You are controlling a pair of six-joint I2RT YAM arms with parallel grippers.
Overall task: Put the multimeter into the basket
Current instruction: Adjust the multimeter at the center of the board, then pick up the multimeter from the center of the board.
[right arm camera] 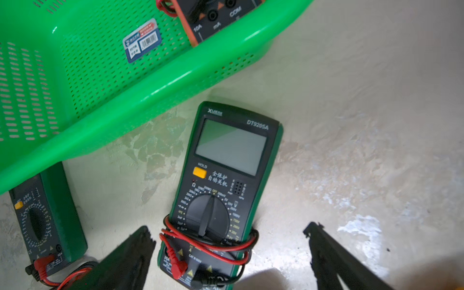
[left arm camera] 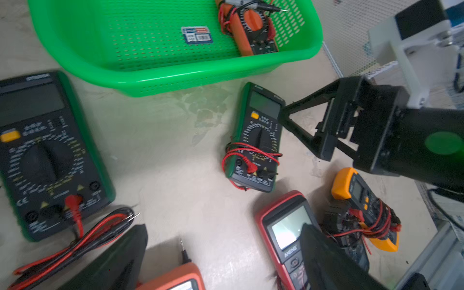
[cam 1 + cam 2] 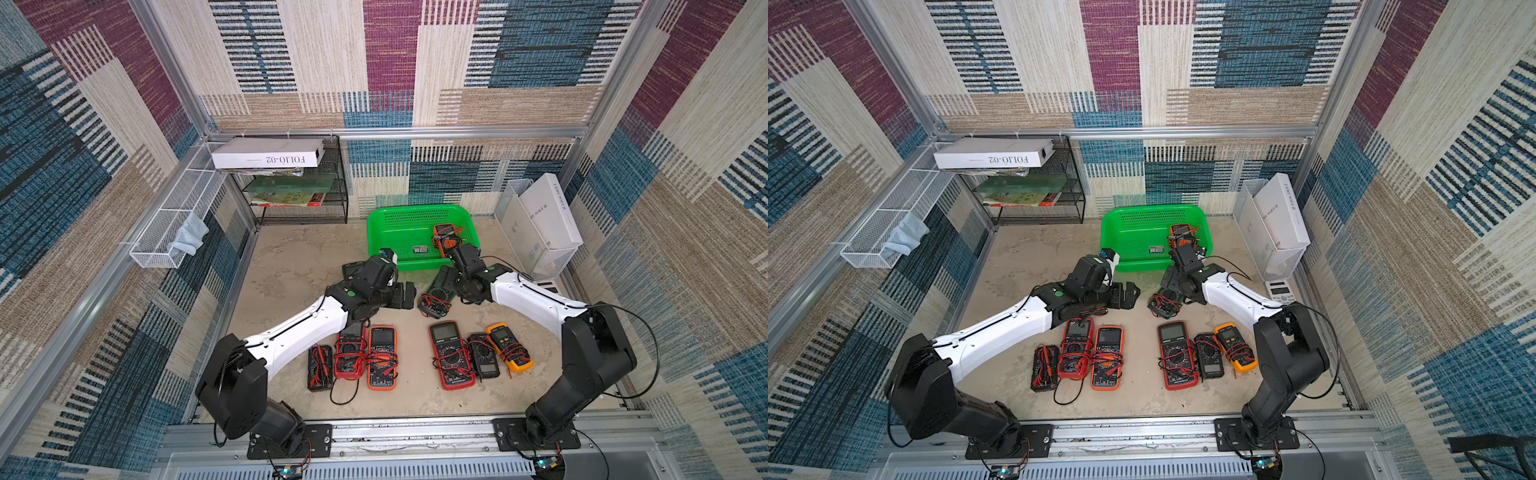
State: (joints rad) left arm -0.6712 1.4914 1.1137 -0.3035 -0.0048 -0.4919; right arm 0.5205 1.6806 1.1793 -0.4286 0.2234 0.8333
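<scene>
The left gripper [image 3: 404, 296] hovers wide open and holds nothing; it is best held clear of the lift. The multimeter [image 1: 226, 180] lies flat on the table just in front of the basket [image 1: 150, 100], and the right gripper [image 1: 228, 227] is spread wide astride its lower end. I would lower until the fingers flank the case sides rather than the wrapped leads [image 1: 213, 248]. Then close squarely, lift over the rim and set it beside the orange meter [image 2: 251, 30].

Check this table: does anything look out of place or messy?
A black lead trails loose on the table by the red multimeter; leads on the neighbouring meters are wrapped around them.
</scene>
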